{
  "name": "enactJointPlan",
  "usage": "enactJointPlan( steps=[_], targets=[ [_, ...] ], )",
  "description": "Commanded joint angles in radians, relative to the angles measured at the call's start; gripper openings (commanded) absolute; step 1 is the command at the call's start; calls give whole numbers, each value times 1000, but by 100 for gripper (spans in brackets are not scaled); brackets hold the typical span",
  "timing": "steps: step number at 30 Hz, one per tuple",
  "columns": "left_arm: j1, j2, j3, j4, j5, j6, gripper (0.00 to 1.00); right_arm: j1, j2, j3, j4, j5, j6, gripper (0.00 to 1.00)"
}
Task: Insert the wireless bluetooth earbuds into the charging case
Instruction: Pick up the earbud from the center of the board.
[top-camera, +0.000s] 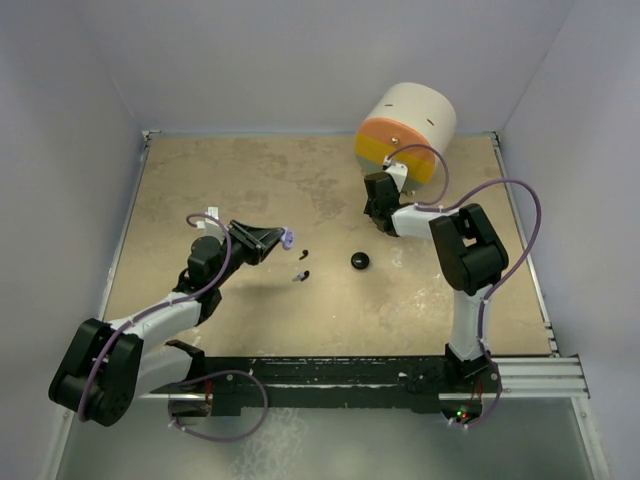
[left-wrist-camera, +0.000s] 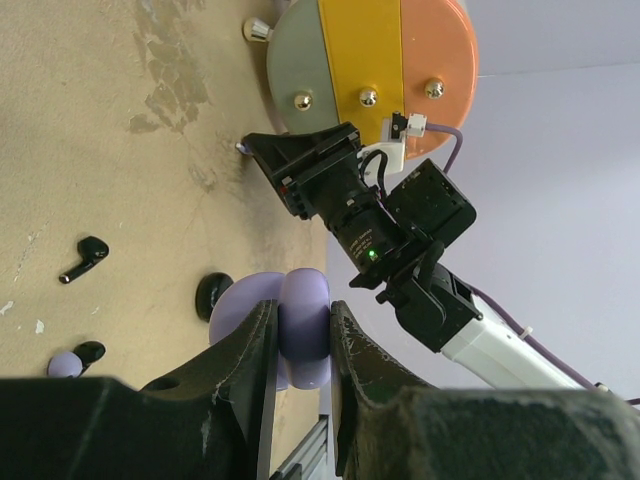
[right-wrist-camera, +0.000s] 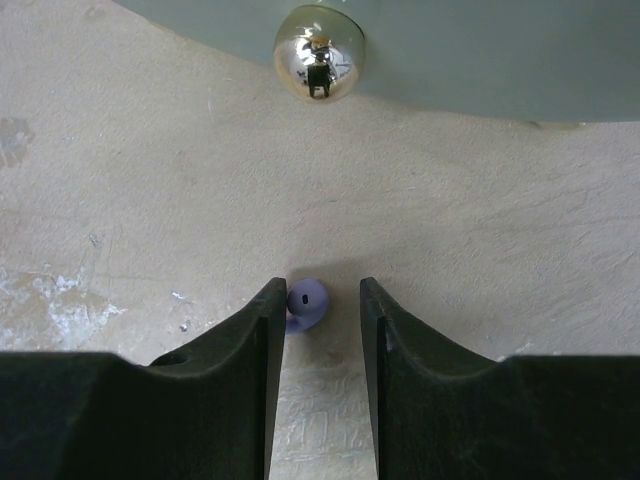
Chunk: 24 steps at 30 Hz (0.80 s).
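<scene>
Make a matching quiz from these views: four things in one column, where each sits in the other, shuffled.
Things:
1. lavender case
2. lavender earbud nearest the drum
3. black round puck
4. big drum with the orange and yellow face

Places:
A. lying loose on the table, out between the two arms
B. on the table between the open fingers of the right gripper
C. at the back edge of the table, right of the middle
D. clamped in the left gripper, off the table

Pairs: 1-D, 2-B, 3-A, 4-C
</scene>
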Motion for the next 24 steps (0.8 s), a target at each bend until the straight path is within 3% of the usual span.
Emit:
enactJointPlan(
  steps=[1,11,16,24],
  targets=[
    [1,2,1,83,-3,6,0,-3,39,13,-117,-5,-15,38],
    [3,9,-2,94,0,4,0,-4,38,13,-121,-9,-15,23],
    [2,20,0,99,-2,4,0,-4,18,-1,-96,4,-17,12],
    [0,61,13,113,2,18,0,36,-93,-6,-65,80,-65,7]
  ],
)
